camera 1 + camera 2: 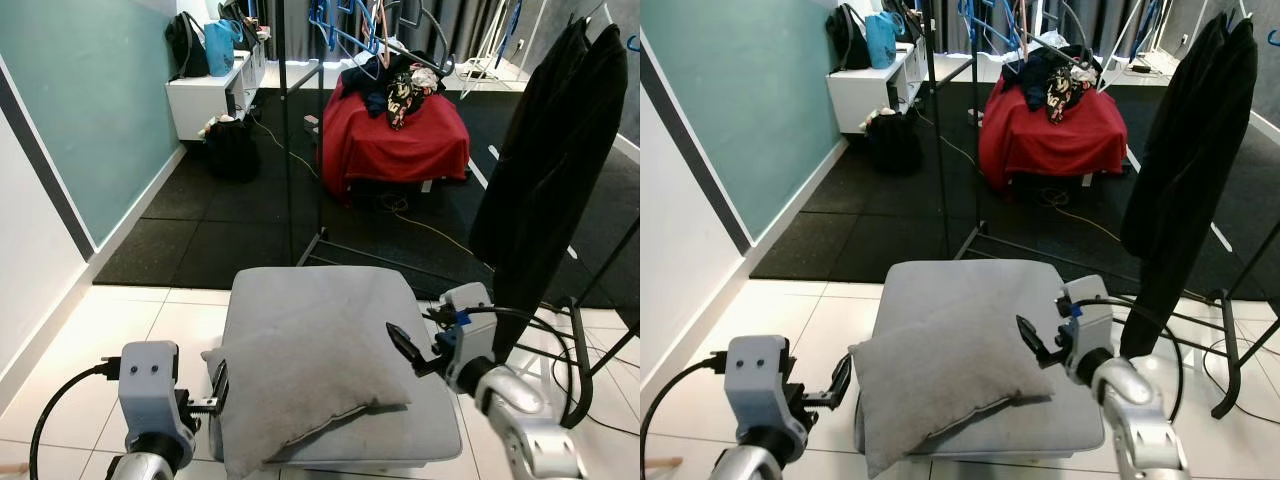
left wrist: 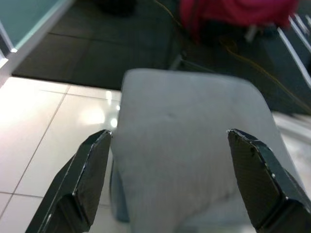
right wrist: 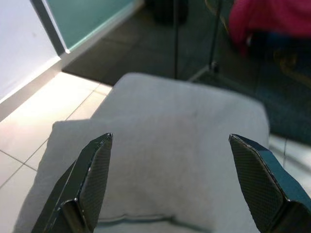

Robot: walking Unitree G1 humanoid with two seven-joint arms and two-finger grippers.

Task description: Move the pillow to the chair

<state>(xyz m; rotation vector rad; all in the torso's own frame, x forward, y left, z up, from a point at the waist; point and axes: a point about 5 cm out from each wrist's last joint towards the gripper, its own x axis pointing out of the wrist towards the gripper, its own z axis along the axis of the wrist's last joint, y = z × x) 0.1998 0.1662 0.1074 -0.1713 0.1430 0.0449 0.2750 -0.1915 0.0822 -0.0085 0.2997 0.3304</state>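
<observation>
the pillow [image 1: 305, 385] is lying on the chair [image 1: 330, 290], between the left gripper [image 1: 217, 390] and right gripper [image 1: 402, 345]. both are sitting released beside it, so the move is looking done.

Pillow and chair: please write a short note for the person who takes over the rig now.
Left pincer: open, at the left edge of the soft grey fabric pillow, holding nothing.
Right pincer: open, at the pillow's right edge, holding nothing.
The pillow lies on the square grey upholstered chair seat, its near corner hanging over the front.
Done: the pillow is on the chair.
Left: probably only to draw both arms back; perhaps push the pillow further onto the seat.
</observation>
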